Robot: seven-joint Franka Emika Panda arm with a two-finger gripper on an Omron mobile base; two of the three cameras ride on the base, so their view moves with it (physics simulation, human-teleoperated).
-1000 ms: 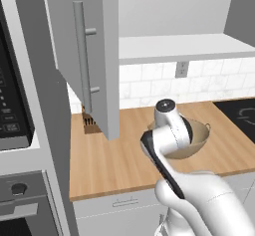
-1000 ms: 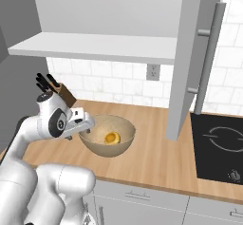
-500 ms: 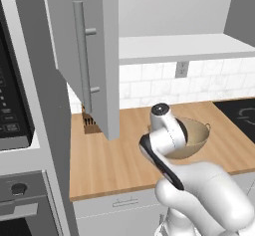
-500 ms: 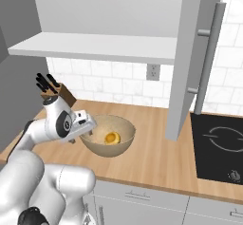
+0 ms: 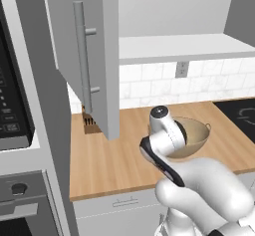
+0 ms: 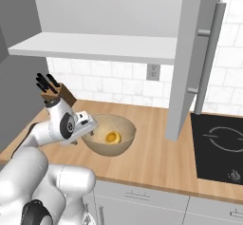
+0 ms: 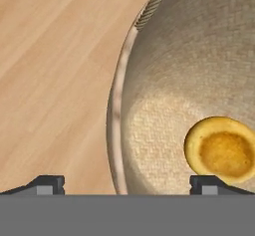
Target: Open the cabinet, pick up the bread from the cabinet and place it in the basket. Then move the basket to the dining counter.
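**Bun's in the basket, now comes the awkward rim grab**

So the bread point(image 7: 219, 153) is sitting in the bottom of the basket point(image 7: 149, 80), just ahead of the gripper point(image 7: 127, 182) and off toward one fingertip. The cabinet point(image 5: 94, 56) doors hang open above and well clear of the hand. The gripper is spread wide with nothing in it, and looking down along it, the two fingertips sit either side of the basket wall: one over bare worktop point(image 7: 50, 56), the other over the inside of the bowl. Looks to me like the step in hand is getting a hold of the rim so the basket can be carried to the dining counter.

If I were doing it, I'd go straight down so the rim ends up deep between the fingers, not just nipped at the tips. It's a woven wall and curved, so a shallow pinch could twist or slip once lifted. Keep the inner finger away from the bun. Then lift slow and level, since a one-sided grip will want to tip the basket and roll the bun out.
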